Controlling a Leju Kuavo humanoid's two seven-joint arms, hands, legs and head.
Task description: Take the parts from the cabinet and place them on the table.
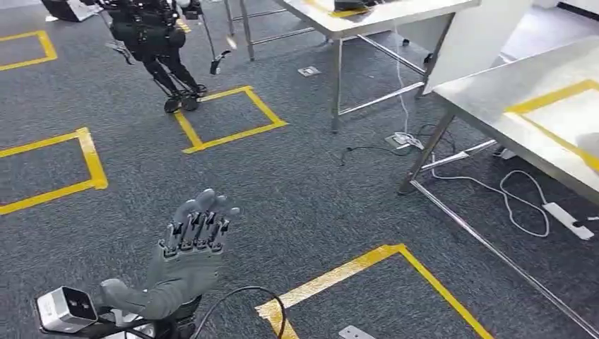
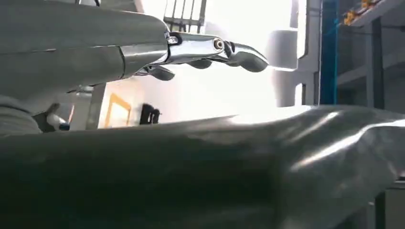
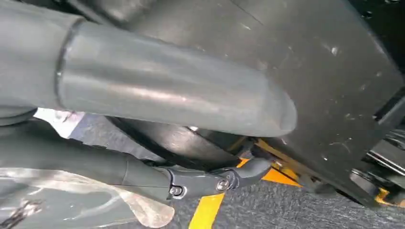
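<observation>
Left hand (image 1: 189, 244) raised over carpet, fingers apart, holding nothing. Right hand (image 3: 143, 95): grasp unclear, clear bag (image 3: 71, 200) beside fingers. Table (image 1: 494, 106) well ahead-right of left hand. Placing not yet done.

The head view is evenly lit from overhead, with only soft shadows cast under the white metal-legged table (image 1: 524, 116) at 3 o'clock; its top is washed out by glare. Slight motion blur is seen on the grey many-fingered left hand (image 1: 185, 263). In the left wrist view, the background is blown out to pure white at 12 o'clock, and the close grey surface is left dark and smeared. The right wrist view is dim, soft and out of focus up close.
</observation>
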